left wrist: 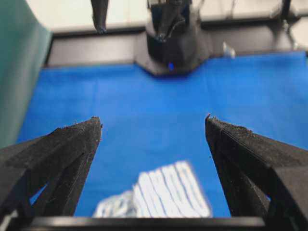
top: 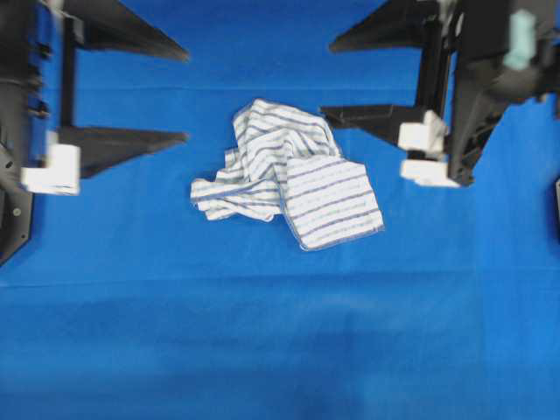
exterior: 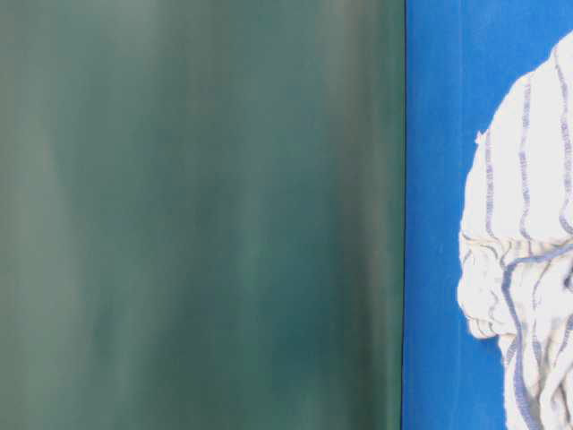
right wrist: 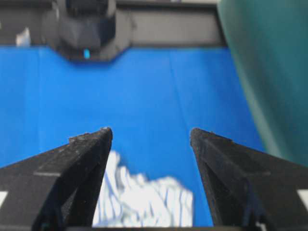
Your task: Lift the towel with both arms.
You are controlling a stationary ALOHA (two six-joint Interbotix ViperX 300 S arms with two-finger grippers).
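The towel [top: 284, 175], white with thin blue stripes, lies crumpled on the blue tablecloth [top: 280, 332] in the overhead view, one flat corner folded toward the front right. My left gripper [top: 186, 94] hovers to the towel's left with its jaws wide apart and nothing between them. The right gripper [top: 325, 77] stands open at the towel's upper right, its nearer finger just beside the cloth's edge. Seen from the left wrist, the towel [left wrist: 159, 195] lies low between the open left gripper [left wrist: 152, 119]. The right wrist view shows the towel [right wrist: 144, 199] below the open right gripper [right wrist: 150, 130]. The table-level view catches the towel [exterior: 528, 269] at its right edge.
A green panel [exterior: 197, 215] fills most of the table-level view and shows at the side of both wrist views. The opposite arm's black base [left wrist: 171, 43] stands at the far table edge; the other base [right wrist: 86, 29] likewise. Blue cloth surrounds the towel.
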